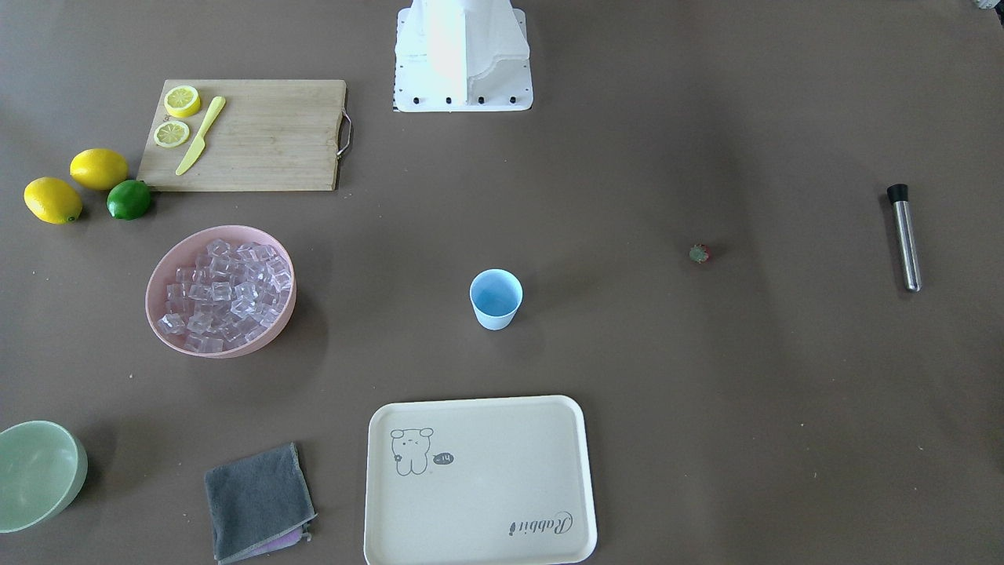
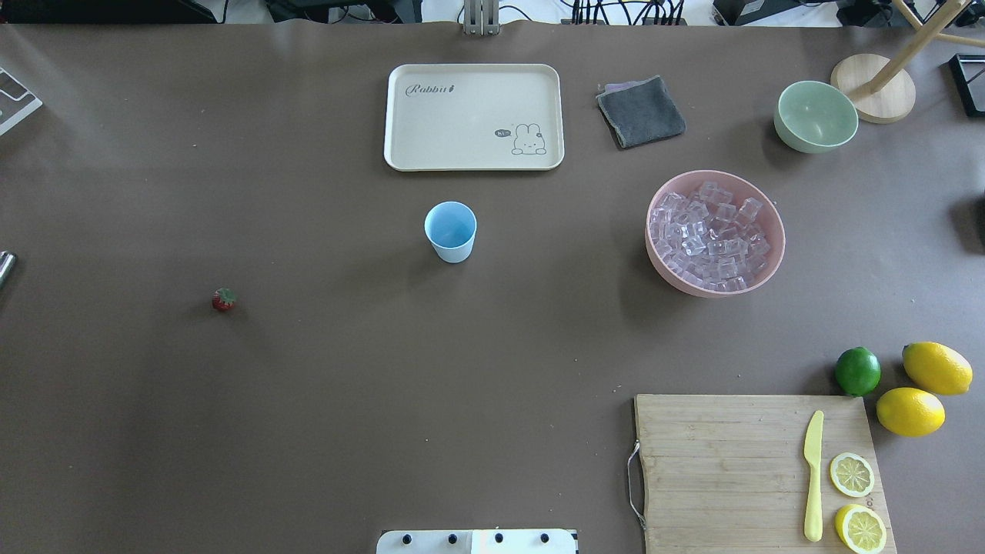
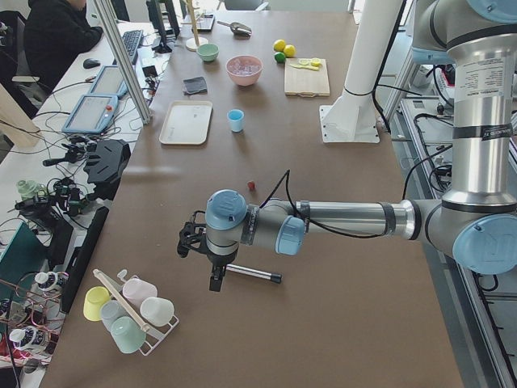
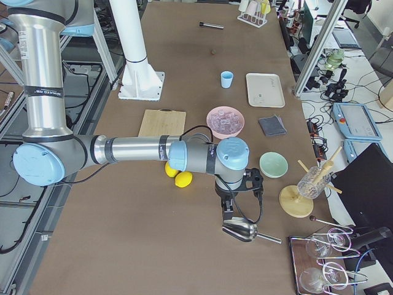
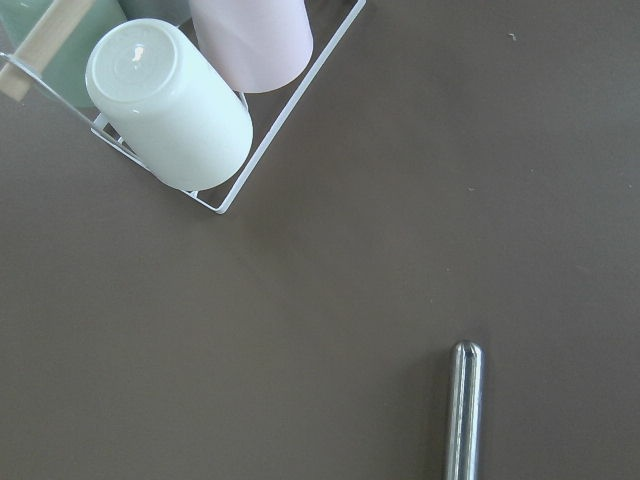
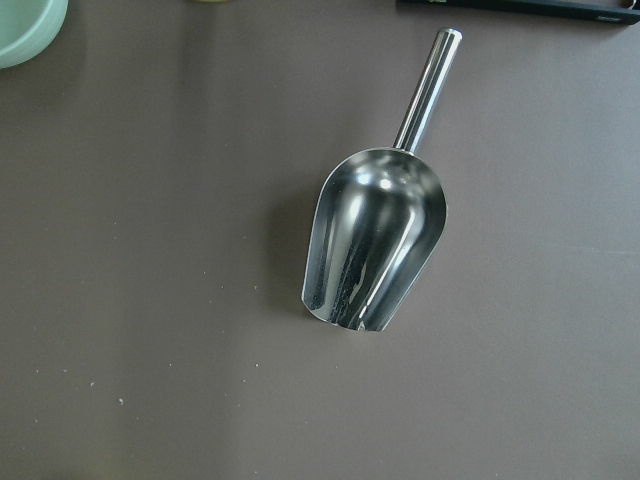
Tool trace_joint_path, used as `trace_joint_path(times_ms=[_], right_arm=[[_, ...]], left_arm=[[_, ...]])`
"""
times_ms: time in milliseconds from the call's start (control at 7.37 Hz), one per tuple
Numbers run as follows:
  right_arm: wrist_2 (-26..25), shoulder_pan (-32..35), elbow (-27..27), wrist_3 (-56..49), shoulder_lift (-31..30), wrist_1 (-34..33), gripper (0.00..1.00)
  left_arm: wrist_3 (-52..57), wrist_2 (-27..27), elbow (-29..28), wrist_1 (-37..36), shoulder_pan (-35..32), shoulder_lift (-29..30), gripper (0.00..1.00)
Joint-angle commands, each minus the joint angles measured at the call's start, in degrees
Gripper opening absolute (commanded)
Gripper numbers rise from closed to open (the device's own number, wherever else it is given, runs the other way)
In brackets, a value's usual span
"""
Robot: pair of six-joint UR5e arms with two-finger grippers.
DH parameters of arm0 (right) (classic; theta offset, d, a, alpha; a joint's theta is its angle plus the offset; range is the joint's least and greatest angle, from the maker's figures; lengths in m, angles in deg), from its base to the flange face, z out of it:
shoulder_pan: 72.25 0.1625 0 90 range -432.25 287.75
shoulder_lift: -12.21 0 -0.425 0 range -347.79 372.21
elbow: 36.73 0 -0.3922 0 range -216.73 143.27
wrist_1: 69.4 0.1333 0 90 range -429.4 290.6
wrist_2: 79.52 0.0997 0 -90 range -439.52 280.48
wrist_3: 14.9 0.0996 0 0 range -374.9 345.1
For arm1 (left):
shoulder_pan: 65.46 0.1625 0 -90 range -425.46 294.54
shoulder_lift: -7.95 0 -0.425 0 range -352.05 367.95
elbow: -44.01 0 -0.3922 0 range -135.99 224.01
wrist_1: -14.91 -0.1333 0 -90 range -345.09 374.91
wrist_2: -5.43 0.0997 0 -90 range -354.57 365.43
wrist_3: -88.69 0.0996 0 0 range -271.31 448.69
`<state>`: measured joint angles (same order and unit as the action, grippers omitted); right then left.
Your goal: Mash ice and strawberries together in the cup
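The light blue cup (image 1: 496, 298) stands upright and empty at the table's middle; it also shows in the overhead view (image 2: 450, 231). The ice (image 2: 712, 235) fills the pink bowl (image 2: 769, 265). The strawberry (image 2: 224, 299) lies alone on the table, far from the cup. My left gripper (image 3: 208, 271) hangs over a steel muddler (image 3: 252, 274) at the table's left end. My right gripper (image 4: 228, 209) hangs over a metal scoop (image 6: 375, 250) at the right end. Neither wrist view shows fingers, so I cannot tell whether either gripper is open or shut.
A cream tray (image 2: 473, 158) and a grey cloth (image 2: 641, 111) lie beyond the cup. A pale green bowl (image 2: 816, 115) stands beyond the ice. A cutting board (image 2: 716, 462) holds lemon slices and a yellow knife, next to two lemons and a lime (image 2: 857, 370). A rack of cups (image 5: 200, 100) is near the muddler.
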<state>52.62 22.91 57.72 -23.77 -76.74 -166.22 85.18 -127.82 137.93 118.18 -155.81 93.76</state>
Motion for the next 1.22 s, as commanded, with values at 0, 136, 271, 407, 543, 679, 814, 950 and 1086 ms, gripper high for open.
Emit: trace_joint_path(times_ms=[0,136,271,407,543,679,814,950,1086], right_arm=[[0.05,-0.33,0.11,0.00,0.01,0.05,1.00],[-0.04,-0.33,0.11,0.00,0.01,0.05,1.00],[0.04,-0.42,0.20,0.00,0.01,0.05,1.00],[-0.13,-0.42,0.46,0.00,0.01,0.05,1.00],[0.04,-0.42,0.64,0.00,0.10,0.05,1.00],[-0.04,-1.81,1.69,0.09,0.18,-0.04,1.00],[-0.22,-3.39,1.87,0.09,2.10,-0.13,1.00],[0.04,-5.24,2.05,0.09,4.12,-0.04,1.00],[-0.22,-7.95,2.48,1.48,7.01,-0.22,1.00]], left_arm=[[0.00,0.09,0.12,0.18,-0.09,-0.11,0.99],[0.00,-0.08,0.29,0.09,-0.09,-0.12,0.99],[0.09,-0.26,0.47,0.18,-0.09,-0.12,0.99],[1.39,0.09,0.56,0.70,-0.09,-0.29,0.99],[1.49,0.01,0.30,0.62,-0.09,-0.81,0.99],[1.41,-0.17,0.12,0.18,-0.09,-0.38,0.99],[1.32,-0.17,0.21,0.18,-0.09,-0.29,0.99],[1.41,-0.26,0.29,0.44,-0.09,-0.55,0.99],[1.49,-0.17,0.38,0.79,-0.35,-0.90,0.99]])
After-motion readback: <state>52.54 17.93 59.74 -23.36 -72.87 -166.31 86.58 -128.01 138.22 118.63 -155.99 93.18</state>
